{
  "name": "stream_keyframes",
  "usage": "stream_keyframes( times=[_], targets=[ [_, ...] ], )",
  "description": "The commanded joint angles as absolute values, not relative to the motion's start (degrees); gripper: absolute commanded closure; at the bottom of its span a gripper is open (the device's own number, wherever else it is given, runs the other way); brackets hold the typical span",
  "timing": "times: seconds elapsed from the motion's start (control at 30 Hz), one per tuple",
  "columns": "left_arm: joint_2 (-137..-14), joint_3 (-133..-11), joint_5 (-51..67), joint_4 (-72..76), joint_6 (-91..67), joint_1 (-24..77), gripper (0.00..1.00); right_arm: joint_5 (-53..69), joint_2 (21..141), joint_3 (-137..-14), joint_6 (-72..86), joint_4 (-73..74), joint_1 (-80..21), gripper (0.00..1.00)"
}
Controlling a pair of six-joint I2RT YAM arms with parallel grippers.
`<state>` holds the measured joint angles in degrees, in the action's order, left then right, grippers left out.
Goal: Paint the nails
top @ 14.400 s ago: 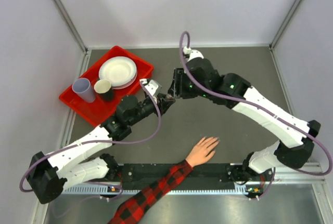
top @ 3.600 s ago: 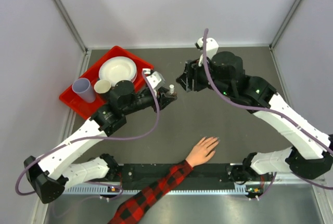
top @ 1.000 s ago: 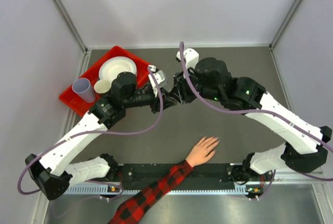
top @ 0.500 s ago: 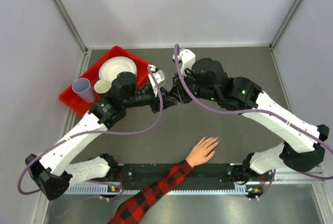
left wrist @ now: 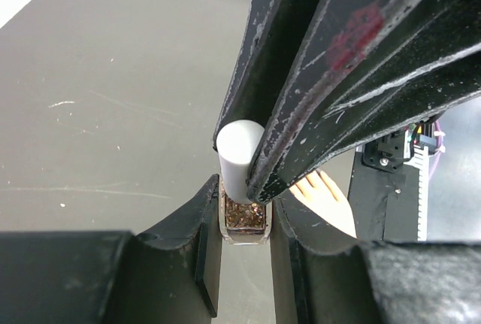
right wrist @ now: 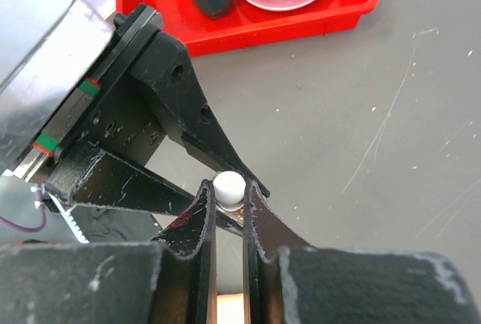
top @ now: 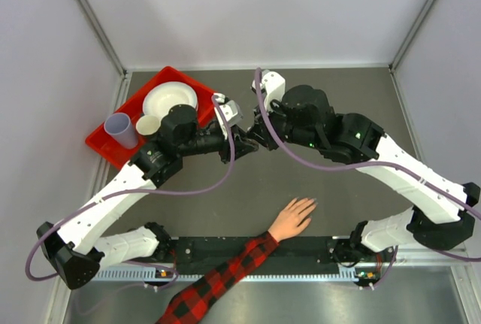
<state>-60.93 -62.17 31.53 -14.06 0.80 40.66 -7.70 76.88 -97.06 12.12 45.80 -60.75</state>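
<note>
My left gripper (left wrist: 244,213) is shut on a small glass nail polish bottle (left wrist: 244,220) with brown glitter inside, held above the table. Its white cap (left wrist: 239,155) points toward the right arm. My right gripper (right wrist: 229,193) is shut on that white cap (right wrist: 229,186), both pads pressing its sides. In the top view the two grippers meet at mid-table, the left gripper (top: 239,143) against the right gripper (top: 255,130). A peach hand (top: 293,217) with spread fingers and a plaid sleeve (top: 225,275) lies near the front edge. Its nails (top: 310,204) are too small to make out.
A red tray (top: 105,151) at the back left holds white plates (top: 170,100), a lavender cup (top: 120,128) and a dark cup (top: 150,125). Grey walls enclose the table on three sides. The arm bases and a black rail (top: 316,252) line the near edge.
The right gripper has closed from partly open onto the white cap. Its arm shifted slightly right. The left gripper kept its hold on the bottle.
</note>
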Motion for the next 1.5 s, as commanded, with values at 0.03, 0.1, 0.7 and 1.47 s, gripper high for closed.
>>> stream_keyframes(
  times=[0.03, 0.1, 0.7, 1.47],
  targets=[
    [-61.61, -62.05, 34.35, -12.3, 0.7, 40.52, 1.0, -7.04, 73.3, -96.77, 6.86, 40.96, -62.49, 1.0],
    [-61.79, -61.96, 35.06, -12.22, 0.88, 40.52, 1.0, -4.76, 72.52, -96.07, 5.02, 40.26, -62.49, 1.0],
    [-59.15, -61.26, 56.7, -15.02, 8.44, 40.52, 1.0, 20.13, 67.14, -88.41, -10.55, 35.32, -62.4, 1.0],
    [-58.45, -61.87, 51.15, -17.4, 10.37, 40.52, 1.0, 7.39, 65.83, -89.3, -5.98, 37.88, -62.4, 1.0]
  ],
)
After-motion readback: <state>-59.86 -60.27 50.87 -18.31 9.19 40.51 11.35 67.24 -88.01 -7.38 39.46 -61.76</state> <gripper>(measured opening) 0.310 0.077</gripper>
